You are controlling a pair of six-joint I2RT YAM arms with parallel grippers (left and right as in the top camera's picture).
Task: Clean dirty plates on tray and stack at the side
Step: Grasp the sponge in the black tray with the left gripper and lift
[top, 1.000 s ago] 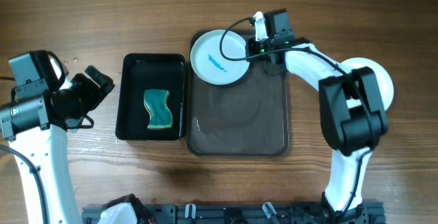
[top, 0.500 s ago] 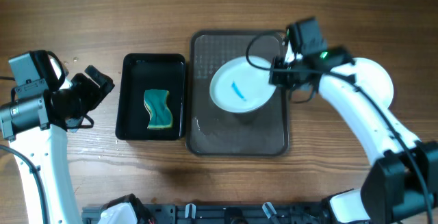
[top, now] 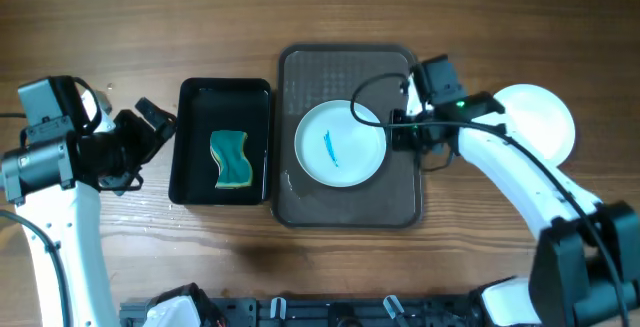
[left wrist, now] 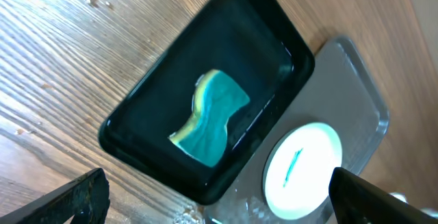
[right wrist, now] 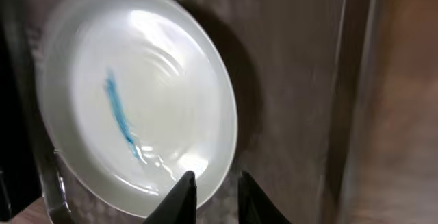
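- Opening above the near-right rim of the plate (top: pixel 340 144), the right gripper (right wrist: pixel 215 186) has its two fingertips close together, with the rim passing between them in the right wrist view.
- The plate lies in the middle of the tray (top: pixel 345 72), closer to the tray's left edge than to its right.
- A short blue streak (top: pixel 331 148) marks the plate's inner surface, left of centre.
- The tray is dark, rectangular and textured. It rests on the counter (top: pixel 300 7), and its top portion is bare.
- A black bin (top: pixel 225 84) stands just beside the tray's left edge, with its long side parallel to the tray.
- A green sponge (top: pixel 232 159) with a yellow edge lies inside the bin, in its lower half.
- The left gripper (left wrist: pixel 217 183) hangs above the counter to the left of the bin. Its fingers are spread wide and hold nothing.
- A second white plate (top: pixel 535 117) sits on the counter to the right of the tray, apart from it and partly hidden by the right arm. No marks are visible on its exposed surface.
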